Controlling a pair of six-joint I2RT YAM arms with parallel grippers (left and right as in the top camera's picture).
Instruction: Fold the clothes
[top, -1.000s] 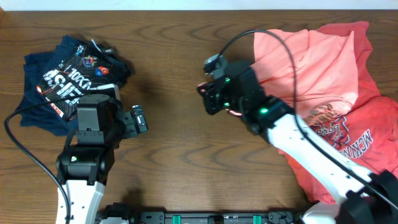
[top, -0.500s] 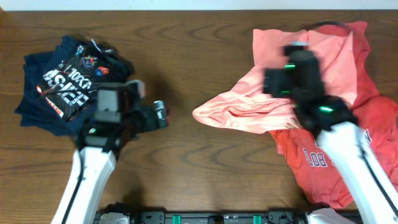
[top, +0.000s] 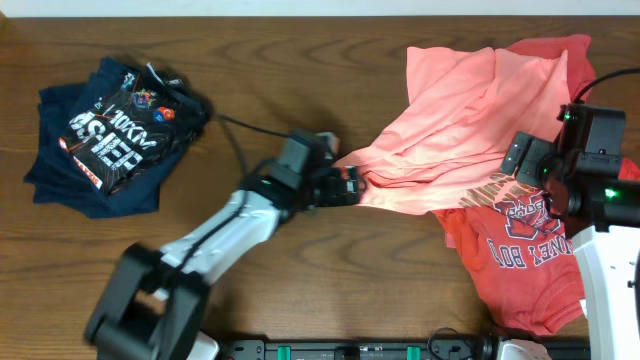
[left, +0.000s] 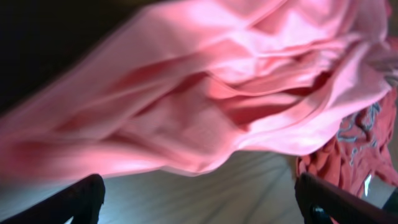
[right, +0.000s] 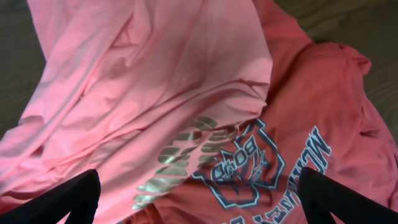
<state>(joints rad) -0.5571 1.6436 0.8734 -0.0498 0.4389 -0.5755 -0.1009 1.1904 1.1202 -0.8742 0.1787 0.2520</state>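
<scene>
- The pink shirt (top: 450, 120) lies crumpled by the far right corner of the tabletop (top: 300, 80). One bunched tip is drawn out towards the middle.
- Its near part overlaps the red shirt (top: 520, 250), which lies along the right edge. The dark lettering (right: 180, 165) shows creased, right where the two meet.
- The left pincer (top: 352, 186) is at that drawn-out tip, near the middle of the tabletop. In the left wrist view its fingers stand wide apart at the bottom corners. The blurred cloth lies just ahead of them, and no grip on it shows.
- The right pincer (top: 522, 165) hovers over the overlap of the two shirts by the right edge. Its fingers are also spread wide, with nothing between them.
- The navy garments (top: 105, 130) sit in a heap by the far left corner, well apart from the rest.
- Progress, as I judge it, is at the start. The pink shirt is not spread flat and no fold is made.
- Left to do: pull it clear of the red shirt, smooth it out on bare wood, then fold it.
</scene>
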